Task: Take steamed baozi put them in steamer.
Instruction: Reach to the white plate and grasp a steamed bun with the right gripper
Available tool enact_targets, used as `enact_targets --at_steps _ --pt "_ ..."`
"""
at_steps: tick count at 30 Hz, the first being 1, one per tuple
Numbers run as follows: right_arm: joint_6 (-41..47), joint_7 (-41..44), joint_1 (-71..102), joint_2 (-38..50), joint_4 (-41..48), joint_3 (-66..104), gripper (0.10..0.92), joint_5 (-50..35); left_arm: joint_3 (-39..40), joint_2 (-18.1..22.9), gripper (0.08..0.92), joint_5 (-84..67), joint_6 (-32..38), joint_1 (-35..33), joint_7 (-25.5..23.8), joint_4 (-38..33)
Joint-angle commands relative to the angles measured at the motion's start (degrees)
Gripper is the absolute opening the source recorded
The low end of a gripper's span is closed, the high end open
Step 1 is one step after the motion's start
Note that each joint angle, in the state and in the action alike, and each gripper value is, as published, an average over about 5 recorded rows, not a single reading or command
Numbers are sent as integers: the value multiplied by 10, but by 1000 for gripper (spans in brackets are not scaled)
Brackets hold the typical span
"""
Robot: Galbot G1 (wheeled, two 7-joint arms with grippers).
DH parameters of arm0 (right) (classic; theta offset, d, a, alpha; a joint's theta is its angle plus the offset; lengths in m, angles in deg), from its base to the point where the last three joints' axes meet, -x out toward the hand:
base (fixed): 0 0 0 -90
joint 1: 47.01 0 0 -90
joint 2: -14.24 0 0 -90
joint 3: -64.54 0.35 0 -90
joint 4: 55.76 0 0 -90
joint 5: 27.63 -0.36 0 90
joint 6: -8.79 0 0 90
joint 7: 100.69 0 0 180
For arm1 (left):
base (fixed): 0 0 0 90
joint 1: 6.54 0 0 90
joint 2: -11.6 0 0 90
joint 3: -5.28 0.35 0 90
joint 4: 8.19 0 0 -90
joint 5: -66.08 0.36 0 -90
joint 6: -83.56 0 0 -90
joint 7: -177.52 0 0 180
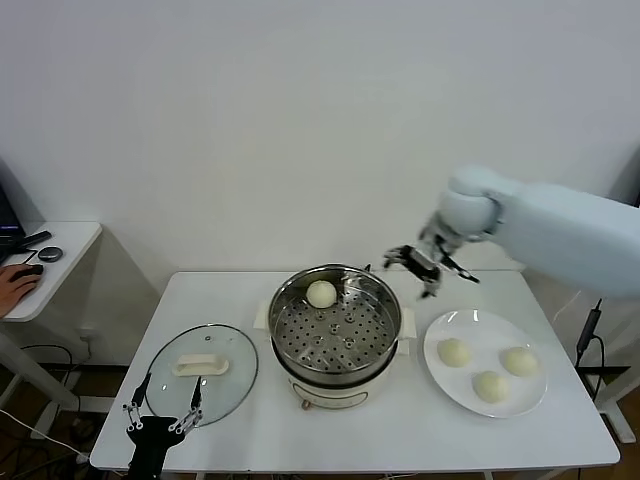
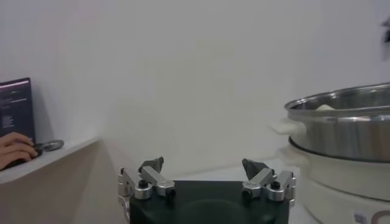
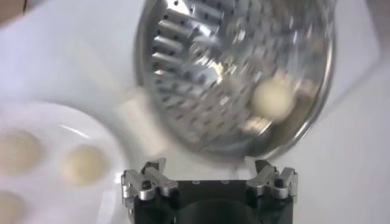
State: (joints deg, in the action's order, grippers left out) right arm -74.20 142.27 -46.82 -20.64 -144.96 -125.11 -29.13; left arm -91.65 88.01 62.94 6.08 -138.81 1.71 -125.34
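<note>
The steamer (image 1: 337,330) stands mid-table, a shiny steel pot with a perforated tray on a white base. One cream-white baozi (image 1: 321,293) lies on the tray at its far side, also seen in the right wrist view (image 3: 272,97). Three baozi (image 1: 454,352) (image 1: 520,361) (image 1: 489,385) lie on the white plate (image 1: 470,325) to the right. My right gripper (image 1: 422,268) is open and empty, in the air between the steamer's far right rim and the plate. My left gripper (image 1: 163,411) is open and empty, held well above the table's front left.
A flat glass lid with a white handle (image 1: 200,365) lies on the table left of the steamer, just beyond the left gripper. A side desk (image 1: 50,262) with a person's hand on a mouse stands at the far left. The wall is behind the table.
</note>
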Motion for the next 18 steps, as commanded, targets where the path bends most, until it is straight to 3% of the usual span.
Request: enact_targets --at_steps 1,7,18 --pt "157 -5 204 144 -27 134 823 4 2 0 823 1 -1 0 0 1" --pt "109 -2 332 117 45 236 823 49 0 4 823 11 2 -3 -2 3" --pt "43 -19 382 46 122 294 823 119 -5 10 823 24 3 -4 -4 8"
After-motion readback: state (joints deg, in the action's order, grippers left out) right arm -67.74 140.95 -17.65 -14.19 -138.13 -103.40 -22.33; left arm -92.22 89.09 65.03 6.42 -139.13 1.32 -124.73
